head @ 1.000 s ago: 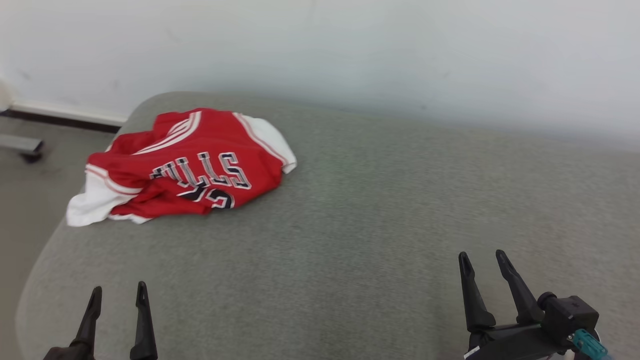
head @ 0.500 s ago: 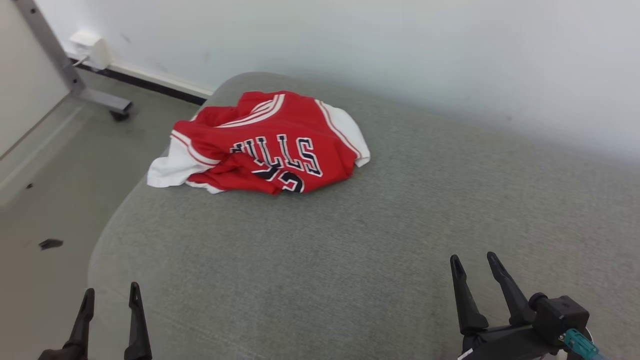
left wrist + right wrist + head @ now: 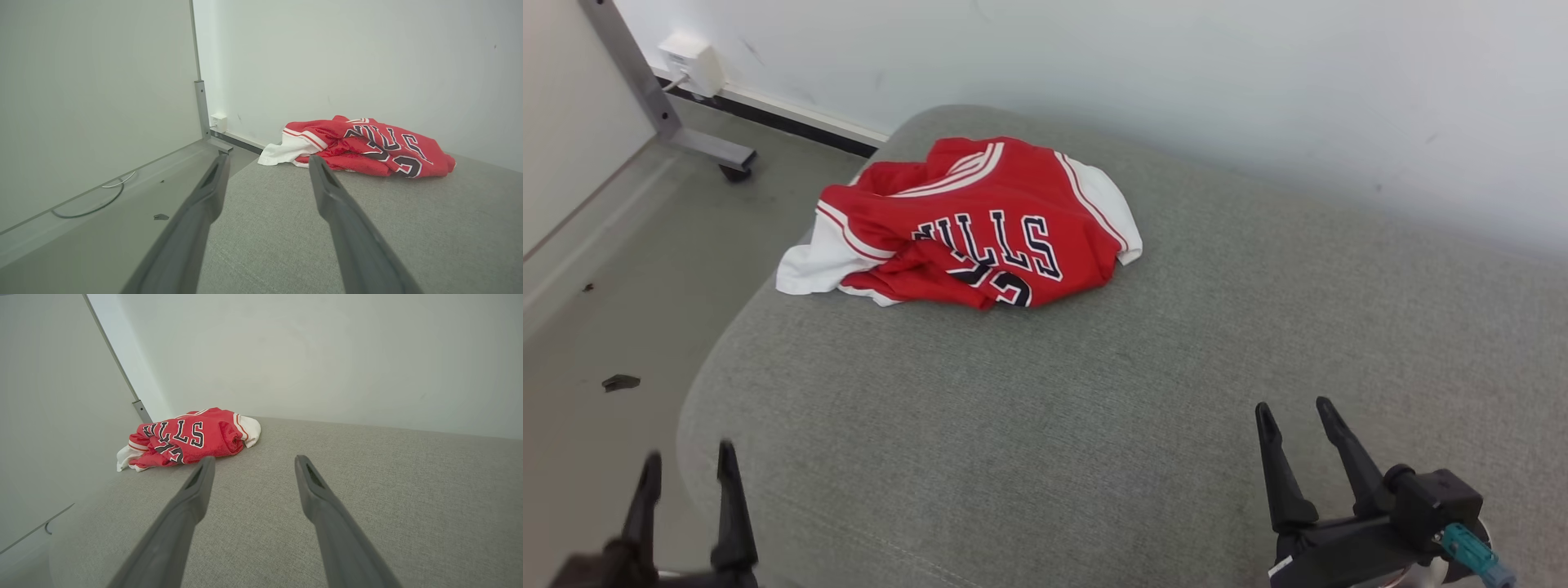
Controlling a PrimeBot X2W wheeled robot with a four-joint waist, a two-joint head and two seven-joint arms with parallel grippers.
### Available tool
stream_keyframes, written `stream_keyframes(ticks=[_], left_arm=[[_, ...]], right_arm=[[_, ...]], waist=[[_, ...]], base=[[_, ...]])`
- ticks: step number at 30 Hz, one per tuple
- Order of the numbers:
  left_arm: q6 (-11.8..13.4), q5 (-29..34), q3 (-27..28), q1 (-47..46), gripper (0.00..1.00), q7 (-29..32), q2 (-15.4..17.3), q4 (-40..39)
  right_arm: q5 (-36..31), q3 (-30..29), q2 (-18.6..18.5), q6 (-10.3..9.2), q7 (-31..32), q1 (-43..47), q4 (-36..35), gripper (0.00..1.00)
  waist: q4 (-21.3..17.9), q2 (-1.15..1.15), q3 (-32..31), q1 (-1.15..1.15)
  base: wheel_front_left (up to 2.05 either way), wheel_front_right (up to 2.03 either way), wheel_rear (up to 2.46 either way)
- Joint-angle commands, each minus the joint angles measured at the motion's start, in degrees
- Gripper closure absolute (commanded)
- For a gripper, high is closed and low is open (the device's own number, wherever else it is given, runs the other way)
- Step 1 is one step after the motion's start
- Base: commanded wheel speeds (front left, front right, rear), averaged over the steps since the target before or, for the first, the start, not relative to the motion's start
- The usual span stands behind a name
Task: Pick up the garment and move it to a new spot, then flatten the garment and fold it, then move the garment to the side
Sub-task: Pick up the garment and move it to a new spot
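The garment (image 3: 968, 224) is a red jersey with white trim and dark lettering, lying crumpled near the far left corner of a grey cushioned surface (image 3: 1143, 384). In the left wrist view the garment (image 3: 367, 147) lies ahead and to the right; in the right wrist view the garment (image 3: 188, 439) lies ahead and to the left. My left gripper (image 3: 686, 469) hangs open at the near left edge of the cushion, with nothing between its fingers. Well short of the jersey, my right gripper (image 3: 1294, 412) stands open at the near right, also holding nothing.
A pale wall (image 3: 1176, 90) runs behind the cushion. To the left the floor (image 3: 613, 302) drops away, with a metal frame leg on a caster (image 3: 707, 151), a white wall box (image 3: 694, 61) and a small dark scrap (image 3: 619, 381). A cable (image 3: 94, 204) lies on the floor.
The head camera has turned left, so the whole picture shifted right and floor came into view. The garment has not moved on the cushion. Both grippers stay open.
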Motion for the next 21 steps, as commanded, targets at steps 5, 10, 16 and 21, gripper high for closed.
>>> stream_keyframes(ticks=[5,10,16,21], left_arm=[[-2.03,-2.0,0.99,-8.86,0.0,-0.07,1.43,0.55],[-3.92,-3.84,1.59,-21.28,0.0,-0.06,4.67,3.05],[-5.55,-6.51,0.73,-36.18,0.0,2.64,9.34,7.89],[-6.04,-7.85,0.67,-45.36,0.0,5.76,13.63,12.96]], right_arm=[[-2.13,-1.29,-0.46,-0.12,0.97,-1.97,-1.57,0.0],[-3.53,-3.0,-1.66,-0.12,2.22,-4.48,-3.81,0.0],[-4.2,-7.09,-2.71,-0.12,1.83,-7.23,-6.4,0.0],[-4.44,-9.38,-2.3,-0.12,0.89,-8.33,-7.36,0.0]], waist=[[-4.37,0.0,4.91,0.0],[-9.99,0.0,11.42,0.0],[-16.76,0.0,19.39,0.0],[-21.24,0.0,23.58,0.0]], base=[[0.0,0.0,0.0],[0.0,0.0,0.0],[0.0,0.0,0.0],[0.0,0.0,0.0]])
